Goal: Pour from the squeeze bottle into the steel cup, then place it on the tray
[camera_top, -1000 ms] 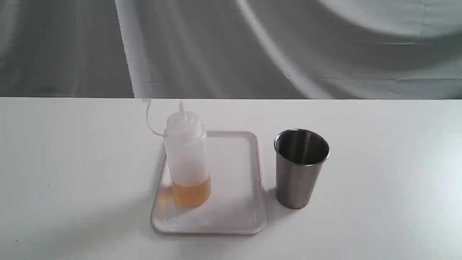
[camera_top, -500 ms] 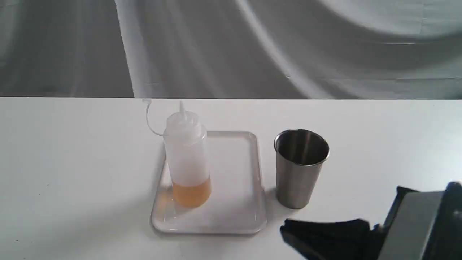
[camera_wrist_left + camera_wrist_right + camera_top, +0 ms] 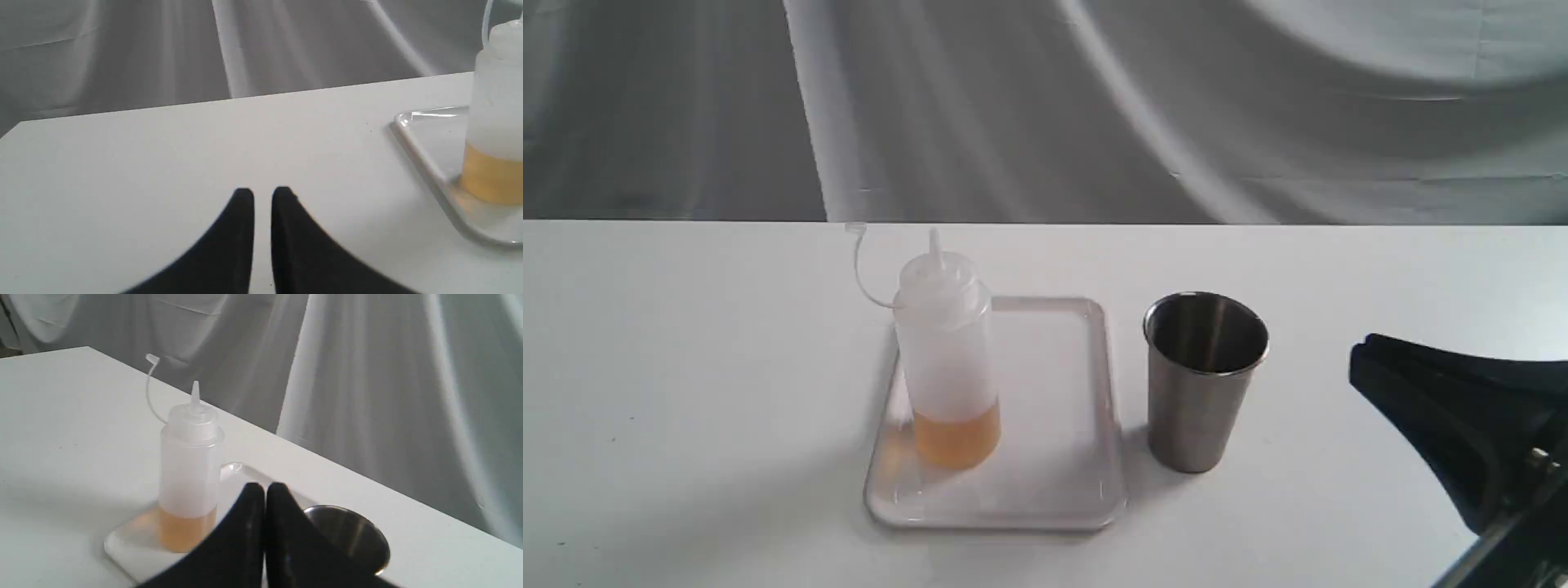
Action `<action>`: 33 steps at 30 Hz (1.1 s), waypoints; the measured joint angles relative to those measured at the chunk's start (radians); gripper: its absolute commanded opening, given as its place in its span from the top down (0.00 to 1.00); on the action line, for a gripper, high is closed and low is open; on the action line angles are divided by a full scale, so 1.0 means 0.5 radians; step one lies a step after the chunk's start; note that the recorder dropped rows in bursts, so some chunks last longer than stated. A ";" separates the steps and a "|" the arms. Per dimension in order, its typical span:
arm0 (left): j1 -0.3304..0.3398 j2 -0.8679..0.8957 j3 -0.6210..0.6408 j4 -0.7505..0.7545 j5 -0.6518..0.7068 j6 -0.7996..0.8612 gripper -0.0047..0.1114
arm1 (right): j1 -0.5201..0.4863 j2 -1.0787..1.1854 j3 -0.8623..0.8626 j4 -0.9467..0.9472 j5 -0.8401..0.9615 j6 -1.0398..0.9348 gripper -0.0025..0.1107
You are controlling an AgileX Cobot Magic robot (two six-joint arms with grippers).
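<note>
The squeeze bottle [image 3: 946, 351] stands upright on the left half of the white tray [image 3: 1054, 425], with amber liquid in its bottom part and its cap strap curling up to the left. Just right of the tray stands the steel cup [image 3: 1202, 380], upright, its inside dark. My right gripper [image 3: 1368, 367] comes in from the right edge, shut and holding nothing, a little right of the cup. In the right wrist view the right gripper [image 3: 264, 489] points between the squeeze bottle [image 3: 188, 469] and the steel cup [image 3: 351, 535]. My left gripper [image 3: 262, 192] is shut over bare table, with the squeeze bottle [image 3: 494, 122] and tray [image 3: 425, 151] off to one side.
The white table [image 3: 686, 408] runs to a far edge in front of a grey draped cloth [image 3: 1045, 106].
My right arm entered from the lower right and rose; its gripper now sits higher and farther right, well above cup-rim height. Bottle, cup and tray have not moved.
</note>
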State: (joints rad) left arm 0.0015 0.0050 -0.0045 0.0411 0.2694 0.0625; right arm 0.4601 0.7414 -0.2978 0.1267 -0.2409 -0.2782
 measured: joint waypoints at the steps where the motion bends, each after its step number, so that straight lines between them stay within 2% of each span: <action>1: 0.000 0.000 0.000 0.000 0.000 0.000 0.89 | -0.020 -0.029 0.000 0.000 0.022 0.000 0.98; 33: 0.000 0.000 0.000 0.000 0.000 0.000 0.89 | -0.899 -0.934 0.534 -0.008 0.181 0.000 0.98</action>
State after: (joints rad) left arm 0.0015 0.0050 -0.0045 0.0411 0.2694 0.0625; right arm 0.0109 0.2745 -0.0309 0.1229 -0.1505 -0.2782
